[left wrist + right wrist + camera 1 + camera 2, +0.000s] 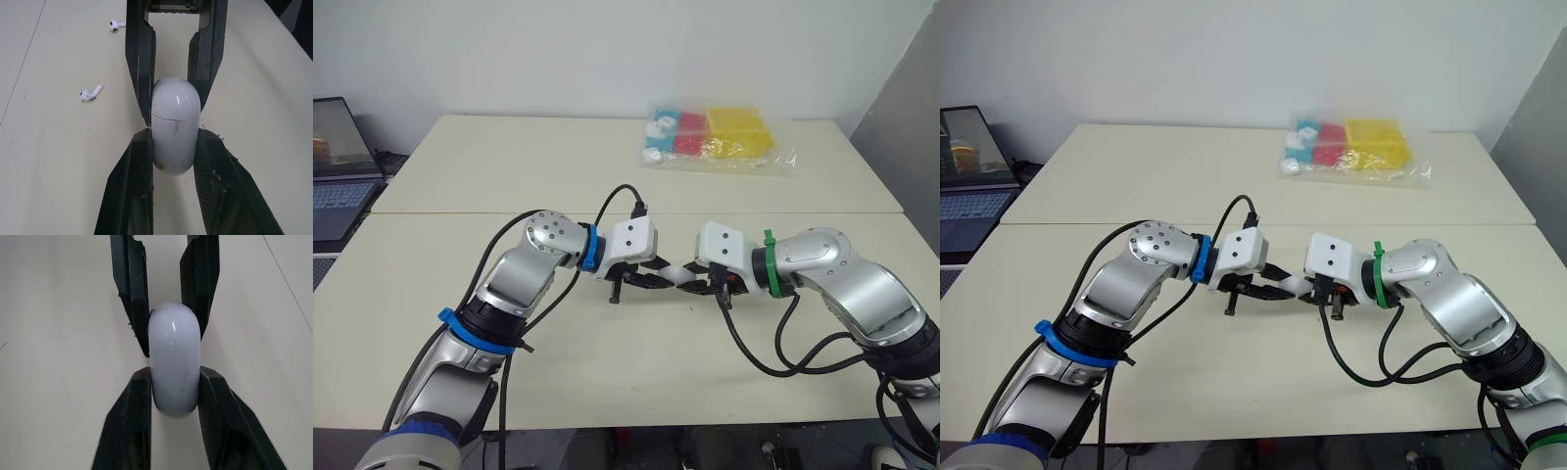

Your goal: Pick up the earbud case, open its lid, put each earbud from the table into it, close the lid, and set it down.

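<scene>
The white earbud case (pixel 683 277) hangs a little above the cream table (pixel 509 186), gripped from both ends. My left gripper (pixel 662 279) is shut on one end and my right gripper (pixel 698 284) is shut on the other, fingertips nearly meeting. In the left wrist view the case (pixel 176 105) shows a thin closed lid seam between my left gripper (pixel 175 139) and the opposite black fingers (pixel 139 73). Two white earbuds lie on the table, one nearer (pixel 90 93) and one farther (pixel 112 25). The right wrist view shows the case (pixel 174 347) in my right gripper (pixel 174 377).
A clear plastic bag of yellow, red and blue boxes (pixel 715 137) lies at the table's far side. A laptop (pixel 337 171) stands off the table's left edge. A seam crosses the table just beyond the grippers.
</scene>
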`<state>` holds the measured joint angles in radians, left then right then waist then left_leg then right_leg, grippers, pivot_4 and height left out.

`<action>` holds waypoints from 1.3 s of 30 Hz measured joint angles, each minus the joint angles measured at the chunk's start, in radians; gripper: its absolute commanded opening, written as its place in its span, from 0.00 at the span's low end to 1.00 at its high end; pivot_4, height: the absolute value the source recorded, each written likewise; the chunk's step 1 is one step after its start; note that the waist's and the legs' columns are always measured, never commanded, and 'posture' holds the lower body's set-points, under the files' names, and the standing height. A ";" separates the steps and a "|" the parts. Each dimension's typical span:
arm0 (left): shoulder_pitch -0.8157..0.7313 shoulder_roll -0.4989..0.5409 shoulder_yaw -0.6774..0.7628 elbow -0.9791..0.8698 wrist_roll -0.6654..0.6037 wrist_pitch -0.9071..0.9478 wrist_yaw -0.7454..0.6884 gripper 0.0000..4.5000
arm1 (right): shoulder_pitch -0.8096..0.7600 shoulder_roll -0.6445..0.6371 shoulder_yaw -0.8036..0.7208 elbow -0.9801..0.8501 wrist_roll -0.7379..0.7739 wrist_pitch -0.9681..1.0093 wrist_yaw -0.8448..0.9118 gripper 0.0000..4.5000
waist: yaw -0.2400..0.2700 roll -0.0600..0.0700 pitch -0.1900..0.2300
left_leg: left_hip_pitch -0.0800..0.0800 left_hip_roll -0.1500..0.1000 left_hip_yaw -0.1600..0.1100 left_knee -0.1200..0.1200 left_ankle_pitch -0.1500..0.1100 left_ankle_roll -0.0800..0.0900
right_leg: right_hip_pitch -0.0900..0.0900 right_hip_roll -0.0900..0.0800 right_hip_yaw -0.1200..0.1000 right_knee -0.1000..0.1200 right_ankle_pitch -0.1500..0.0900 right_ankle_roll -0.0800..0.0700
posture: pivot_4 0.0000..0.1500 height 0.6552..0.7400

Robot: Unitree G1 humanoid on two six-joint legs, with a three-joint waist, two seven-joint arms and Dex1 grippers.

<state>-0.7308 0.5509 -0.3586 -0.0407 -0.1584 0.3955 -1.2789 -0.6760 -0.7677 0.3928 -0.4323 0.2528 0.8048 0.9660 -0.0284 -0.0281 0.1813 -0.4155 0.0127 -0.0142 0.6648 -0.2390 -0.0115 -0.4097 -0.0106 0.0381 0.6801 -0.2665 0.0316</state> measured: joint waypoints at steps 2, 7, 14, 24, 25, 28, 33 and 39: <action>0.015 -0.002 -0.002 -0.001 0.000 0.013 0.000 0.17 | -0.001 0.000 -0.002 0.000 -0.002 -0.009 -0.002 0.64 | 0.000 0.000 0.000 | 0.000 0.000 0.000 0.000 0.000 0.000 | 0.000 0.000 0.000 0.000 0.000 0.000 | 1.00 1.00; 0.019 -0.002 -0.001 0.003 -0.002 0.012 0.000 0.17 | -0.006 -0.002 -0.042 -0.001 0.023 0.012 0.005 0.99 | 0.000 0.000 0.000 | 0.000 0.000 0.000 0.000 0.000 0.000 | 0.000 0.000 0.000 0.000 0.000 0.000 | 1.00 1.00; -0.052 -0.007 0.176 0.134 -0.275 0.339 -0.053 0.17 | -0.009 0.007 -0.405 -0.057 0.376 0.297 0.030 0.99 | 0.000 0.000 0.000 | 0.000 0.000 -0.002 0.000 0.000 0.000 | 0.001 0.000 -0.001 0.000 0.000 0.000 | 1.00 1.00; -0.022 -0.074 0.332 0.030 -0.440 0.508 0.131 0.17 | 0.049 0.071 -0.529 -0.103 0.375 0.285 -0.253 0.99 | -0.003 0.000 0.000 | 0.000 0.000 -0.002 0.000 0.000 0.000 | 0.001 -0.002 0.001 0.000 0.000 0.000 | 1.00 1.00; -0.019 -0.081 0.332 0.026 -0.442 0.508 0.152 0.17 | 0.040 0.074 -0.521 -0.120 0.372 0.274 -0.266 0.99 | -0.002 0.000 0.000 | 0.000 0.000 -0.003 0.000 0.000 0.000 | 0.001 -0.002 0.001 0.000 0.000 0.000 | 1.00 1.00; -0.016 -0.085 0.347 0.006 -0.455 0.509 0.193 0.17 | 0.028 0.093 -0.519 -0.142 0.386 0.273 -0.300 0.99 | -0.002 0.000 0.000 | 0.000 -0.001 -0.002 0.000 0.000 0.000 | 0.001 -0.002 0.001 0.000 0.000 0.000 | 1.00 1.00; -0.011 -0.090 0.355 0.002 -0.458 0.493 0.232 0.17 | 0.020 0.099 -0.478 -0.179 0.401 0.269 -0.316 0.99 | -0.001 0.000 0.000 | 0.000 -0.001 -0.002 0.000 0.000 0.000 | 0.001 -0.002 0.001 0.000 0.000 0.000 | 1.00 1.00; -0.021 -0.096 0.345 0.001 -0.465 0.489 0.240 0.17 | 0.016 0.091 -0.417 -0.158 0.361 0.205 -0.317 0.99 | -0.001 0.000 0.000 | 0.000 -0.001 -0.002 0.000 0.000 0.000 | 0.001 -0.002 0.001 0.000 0.000 0.000 | 1.00 1.00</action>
<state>-0.7513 0.4552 -0.0131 -0.0395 -0.6237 0.8841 -1.0387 -0.6597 -0.6771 -0.0237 -0.5906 0.6140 1.0103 0.6490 -0.0292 -0.0281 0.1814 -0.4154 0.0114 -0.0159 0.6645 -0.2389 -0.0116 -0.4086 -0.0128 0.0393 0.6801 -0.2665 0.0317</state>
